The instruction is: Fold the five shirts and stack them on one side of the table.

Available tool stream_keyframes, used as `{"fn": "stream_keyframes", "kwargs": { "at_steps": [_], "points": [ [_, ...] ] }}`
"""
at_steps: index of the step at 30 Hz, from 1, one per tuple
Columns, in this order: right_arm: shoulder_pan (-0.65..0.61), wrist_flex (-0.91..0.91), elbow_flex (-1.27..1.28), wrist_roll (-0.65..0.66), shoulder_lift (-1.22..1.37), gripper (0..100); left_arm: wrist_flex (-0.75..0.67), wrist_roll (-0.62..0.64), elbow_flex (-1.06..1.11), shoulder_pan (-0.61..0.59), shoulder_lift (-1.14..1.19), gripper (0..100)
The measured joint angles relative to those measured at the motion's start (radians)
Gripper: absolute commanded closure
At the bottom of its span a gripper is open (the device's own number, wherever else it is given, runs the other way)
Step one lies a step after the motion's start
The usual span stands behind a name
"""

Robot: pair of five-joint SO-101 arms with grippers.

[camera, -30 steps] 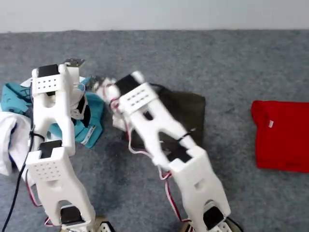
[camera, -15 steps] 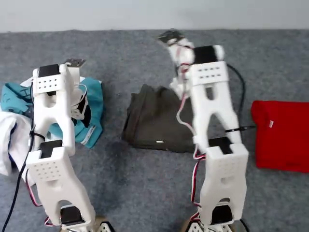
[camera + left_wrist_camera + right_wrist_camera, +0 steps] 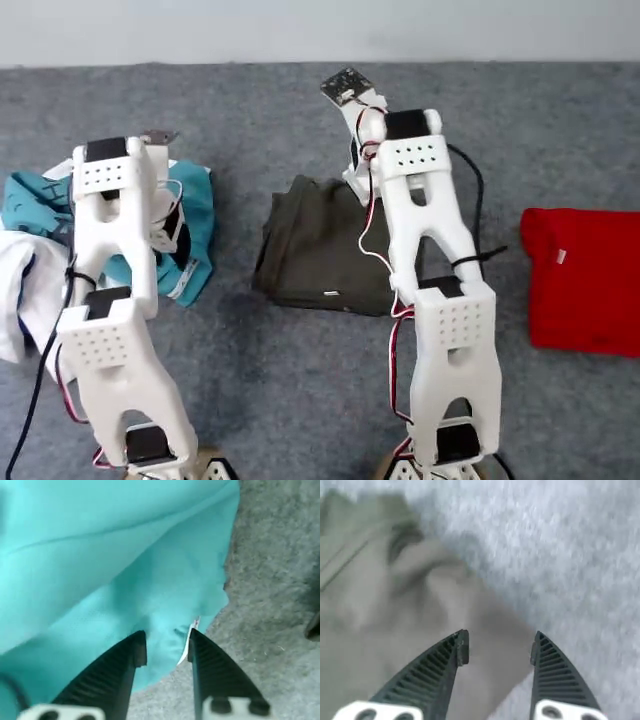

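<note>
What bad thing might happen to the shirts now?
1. The right gripper hangs open over the edge of the folded green shirt; a grab at just the top layer might pull the fold apart.
2. The left gripper is open over the teal shirt, bunched beside the white shirt; both might get dragged together.

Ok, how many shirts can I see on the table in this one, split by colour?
Teal shirt: 1 (bunched up; I cannot tell whether the heap hides a second one)
White shirt: 1
Olive shirt: 1
Red shirt: 1
Total: 4 shirts in view
</note>
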Motion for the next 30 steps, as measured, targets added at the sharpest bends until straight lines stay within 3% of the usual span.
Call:
{"fn": "stream_keyframes", "kwargs": {
  "at_steps": [19,25,30],
  "points": [
    [-0.244,-0.178,-0.089,-0.005,0.094,78.6,0.0,0.0,0.0,-0.002,0.091,85],
    [-0.25,-0.315,-0.091,-0.005,0.218,79.0,0.0,0.0,0.0,-0.002,0.091,85],
    [-0.258,-0.336,-0.169,-0.005,0.264,91.5,0.0,0.0,0.0,-0.002,0.091,85]
  ]
}}
